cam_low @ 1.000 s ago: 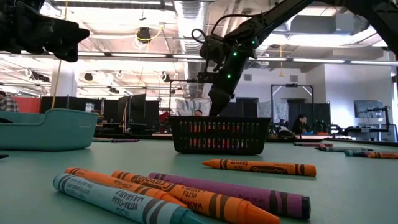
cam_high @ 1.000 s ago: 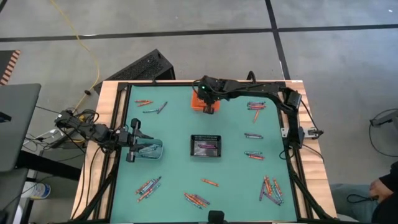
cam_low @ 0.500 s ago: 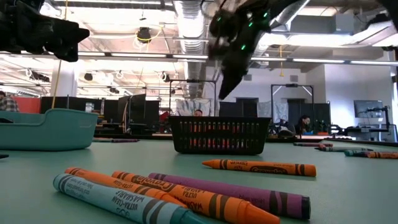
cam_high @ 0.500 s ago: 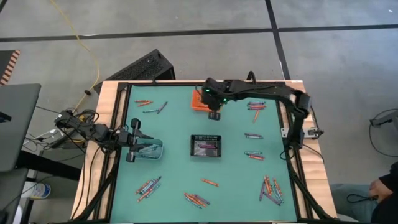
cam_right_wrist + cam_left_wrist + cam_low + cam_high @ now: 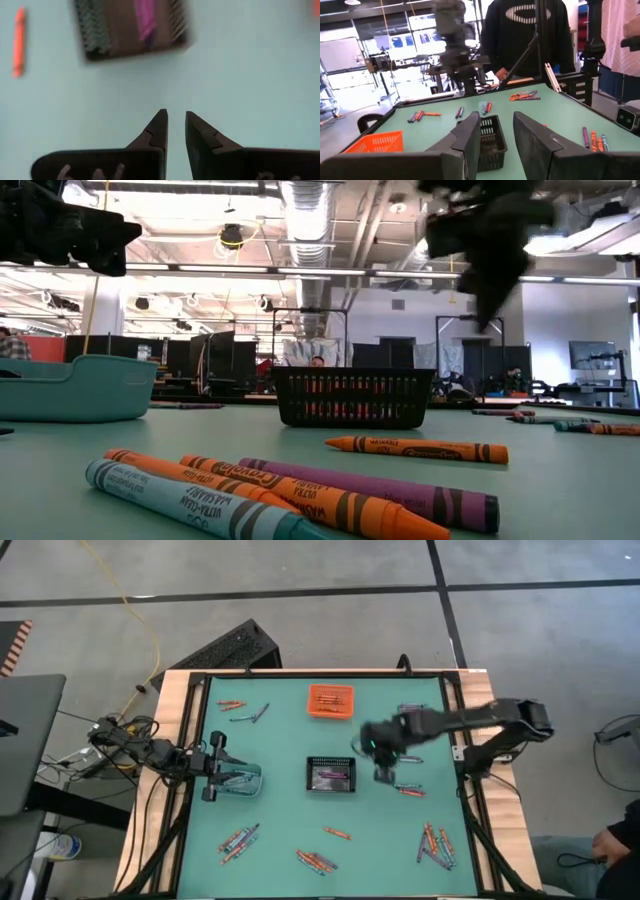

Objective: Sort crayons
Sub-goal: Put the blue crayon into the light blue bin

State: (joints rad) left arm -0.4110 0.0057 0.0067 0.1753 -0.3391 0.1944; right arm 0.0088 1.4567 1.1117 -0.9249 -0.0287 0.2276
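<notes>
You see thin paper-wrapped crayons point(image 5: 300, 495) in orange, purple and grey-blue lying nearest, others scattered toward the green table's edges point(image 5: 195, 830). Bare mat surrounds the black mesh basket point(image 5: 331, 775). Your right gripper point(image 5: 385, 776) hovers beside it, fingers slightly parted, empty; left gripper point(image 5: 238, 780), parted, sits over the teal bin point(image 5: 250, 787).

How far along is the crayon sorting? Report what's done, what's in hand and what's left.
Done: some crayons lie in the orange bin, and purple crayons in the black bin. In hand: nothing. The right gripper hangs empty beside the black bin, and the left gripper waits open over the teal bin. Left: most of it, with loose crayons scattered around the table.
</notes>
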